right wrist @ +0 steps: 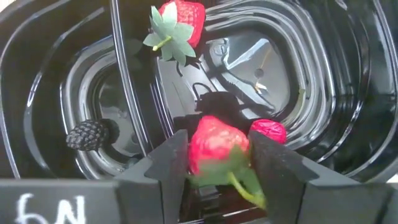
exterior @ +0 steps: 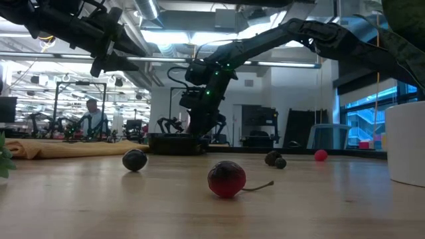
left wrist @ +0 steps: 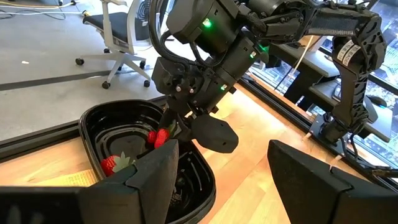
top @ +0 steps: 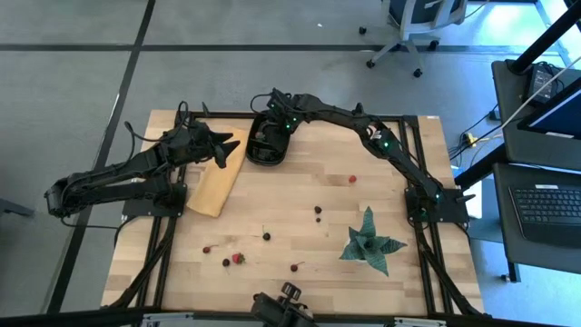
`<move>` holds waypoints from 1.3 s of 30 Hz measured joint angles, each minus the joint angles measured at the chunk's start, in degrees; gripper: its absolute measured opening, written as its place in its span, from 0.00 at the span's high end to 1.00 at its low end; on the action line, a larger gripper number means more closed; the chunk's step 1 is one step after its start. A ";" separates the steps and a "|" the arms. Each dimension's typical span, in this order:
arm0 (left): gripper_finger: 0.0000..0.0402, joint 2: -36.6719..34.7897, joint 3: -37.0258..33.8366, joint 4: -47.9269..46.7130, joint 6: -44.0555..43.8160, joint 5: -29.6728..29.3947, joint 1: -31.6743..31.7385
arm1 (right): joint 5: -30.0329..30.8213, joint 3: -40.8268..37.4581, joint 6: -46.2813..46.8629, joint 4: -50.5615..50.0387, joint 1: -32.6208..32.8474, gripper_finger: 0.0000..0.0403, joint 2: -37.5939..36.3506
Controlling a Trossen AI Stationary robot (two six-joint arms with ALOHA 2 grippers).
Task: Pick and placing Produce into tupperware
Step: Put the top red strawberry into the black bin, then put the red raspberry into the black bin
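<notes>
Red strawberry (right wrist: pixel 214 148) between right fingers (right wrist: pixel 166 163) over tupperware (right wrist: pixel 348 81) | left fingers (left wrist: pixel 155 171) wide, empty

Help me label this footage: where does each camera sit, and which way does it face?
High: overhead, straight down; both arms, tupperware, scattered produce.
Low: table height, level across; the arms overhead, a cherry in front.
Left wrist: on the left arm, facing the right gripper over the tub; own fingers below.
Right wrist: looking into the tub; a strawberry between its fingers.
Shared: the tub shows in all four.

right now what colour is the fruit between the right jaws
Red, with a green leafy top; the strawberry shows best in the right wrist view.
</notes>
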 joint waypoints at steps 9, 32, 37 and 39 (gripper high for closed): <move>0.40 0.00 0.00 0.00 -0.02 0.00 0.00 | 0.00 0.00 -0.10 0.00 0.00 0.57 0.00; 0.40 0.00 0.00 0.00 -0.02 0.00 0.01 | 0.35 0.96 0.09 -16.04 -0.35 0.51 -9.66; 0.40 0.00 0.00 -0.02 -0.02 0.01 0.01 | 1.04 0.92 -0.17 -25.60 0.62 0.50 -14.08; 0.40 0.00 0.00 -0.02 -0.02 0.02 -0.01 | 1.89 0.92 -0.28 -26.04 1.27 0.50 -15.45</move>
